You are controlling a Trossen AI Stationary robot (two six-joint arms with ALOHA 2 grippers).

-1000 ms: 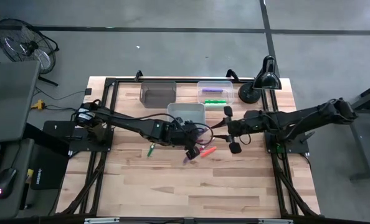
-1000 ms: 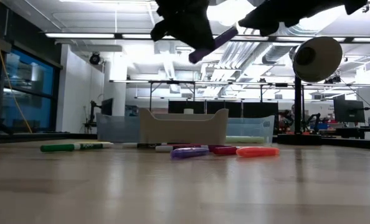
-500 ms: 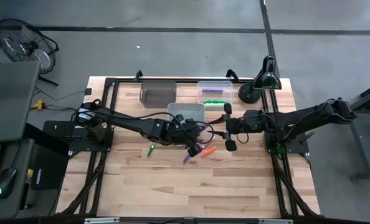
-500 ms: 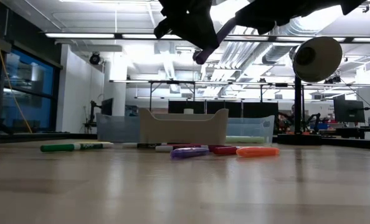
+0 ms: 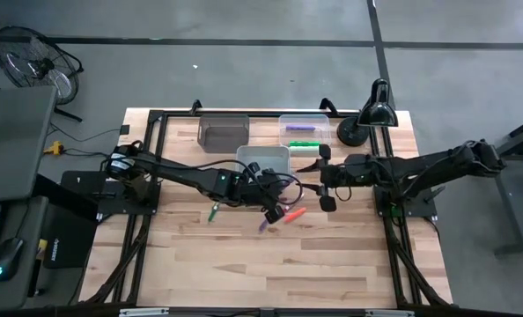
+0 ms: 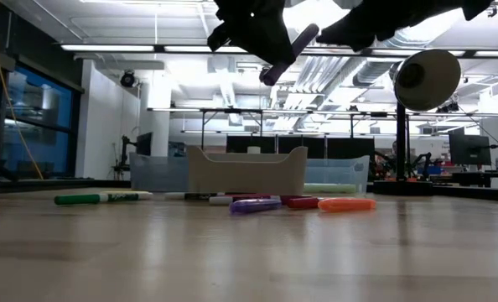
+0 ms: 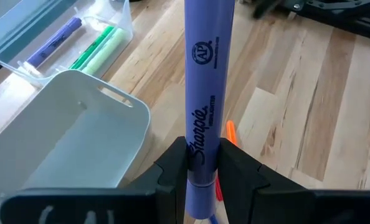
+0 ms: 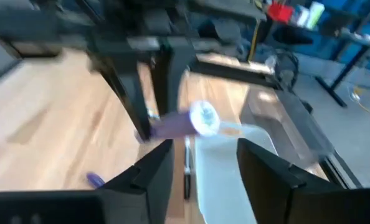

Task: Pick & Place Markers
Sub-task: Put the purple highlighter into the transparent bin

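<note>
High view shows you the light wooden table (image 5: pixel 244 264) first, with the white plastic bin (image 5: pixel 263 158) near its middle and the clear plastic bin (image 5: pixel 304 129) behind it, holding a green and a purple marker. Your left gripper (image 7: pixel 202 163) is clenched on a purple Sharpie marker (image 7: pixel 208 74) and holds it in the air just beside the white bin. Your right gripper (image 5: pixel 325 179) hovers near it, fingers spread, grasping nothing. More markers lie on the table: green (image 6: pixel 80 199), purple (image 6: pixel 255 205), red-orange (image 6: pixel 346 204).
</note>
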